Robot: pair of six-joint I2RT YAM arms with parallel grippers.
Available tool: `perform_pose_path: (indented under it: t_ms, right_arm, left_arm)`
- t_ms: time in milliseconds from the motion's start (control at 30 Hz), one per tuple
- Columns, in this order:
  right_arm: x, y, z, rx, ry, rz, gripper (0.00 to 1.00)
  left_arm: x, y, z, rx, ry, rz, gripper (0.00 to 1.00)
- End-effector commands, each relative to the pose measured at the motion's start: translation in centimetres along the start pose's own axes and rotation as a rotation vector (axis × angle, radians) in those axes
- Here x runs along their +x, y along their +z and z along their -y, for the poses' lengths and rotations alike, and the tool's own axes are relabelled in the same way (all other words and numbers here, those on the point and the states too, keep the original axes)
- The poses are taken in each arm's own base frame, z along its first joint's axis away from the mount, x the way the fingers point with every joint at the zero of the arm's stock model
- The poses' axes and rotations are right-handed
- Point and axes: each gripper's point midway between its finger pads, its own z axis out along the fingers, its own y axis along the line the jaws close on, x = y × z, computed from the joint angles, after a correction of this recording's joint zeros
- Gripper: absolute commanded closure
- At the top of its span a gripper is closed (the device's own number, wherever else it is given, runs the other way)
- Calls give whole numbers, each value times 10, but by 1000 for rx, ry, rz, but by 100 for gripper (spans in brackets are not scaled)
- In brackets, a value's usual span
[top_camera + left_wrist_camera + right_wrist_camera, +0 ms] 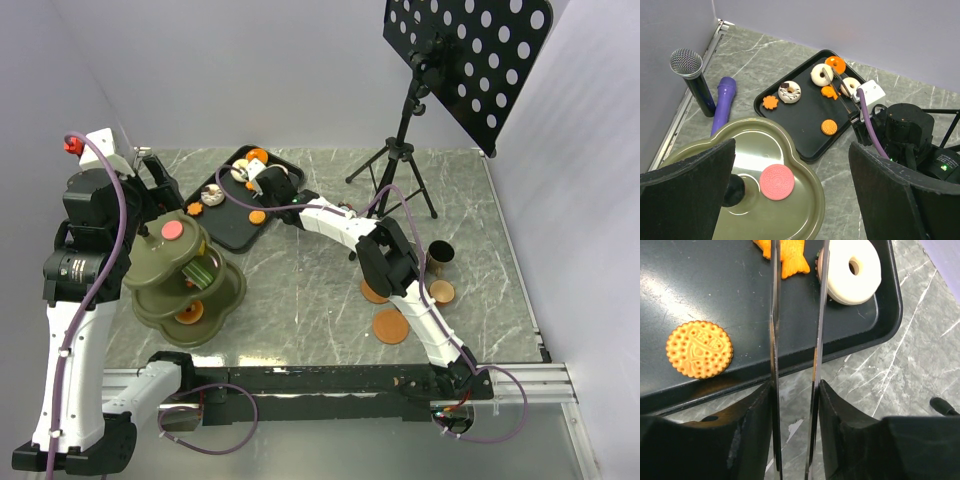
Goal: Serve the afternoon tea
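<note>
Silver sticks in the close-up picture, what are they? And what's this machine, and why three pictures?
It is a robot with two arms bolted to a table. One picture looks down from above; the other two come from small cameras on each wrist. The silver sticks are metal tongs. The right arm squeezes them in its jaws, over a black tray of toy treats: an orange cookie and a white donut. The left arm has its jaws open, holding nothing, above a green tiered stand with a pink cookie on it. Brown saucers lie on the table too.
</note>
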Motion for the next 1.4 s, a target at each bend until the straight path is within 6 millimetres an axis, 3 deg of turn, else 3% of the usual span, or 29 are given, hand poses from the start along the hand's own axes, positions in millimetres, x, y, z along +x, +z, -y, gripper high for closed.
perform_pose_path:
  t_ms: [0, 133, 267, 433, 633, 833, 1067, 1367]
  right_arm:
    - [-8, -2, 2, 20, 2, 18, 61]
    - [-17, -6, 6, 30, 10, 37, 67]
    - [-40, -15, 15, 44, 27, 84, 72]
    - [-72, -35, 30, 58, 70, 154, 79]
    - [-92, -65, 39, 50, 90, 210, 82]
    - [-78, -91, 31, 0, 73, 182, 84]
    - [-56, -144, 12, -89, 31, 178, 86]
    - [-8, -191, -27, -222, -57, 143, 87]
  left_arm:
    - [-8, -3, -2, -13, -6, 30, 0]
    - [-8, -2, -2, -13, -7, 28, 0]
    - [-10, -2, -2, -13, -14, 32, 0]
    - [-15, -3, -2, -18, -28, 46, 0]
    - [-21, -5, -5, -32, -56, 60, 0]
    - [-26, -7, -9, -50, -89, 69, 0]
    - [-32, -5, -8, -52, -138, 88, 0]
    - [-31, 7, 0, -31, -155, 57, 0]
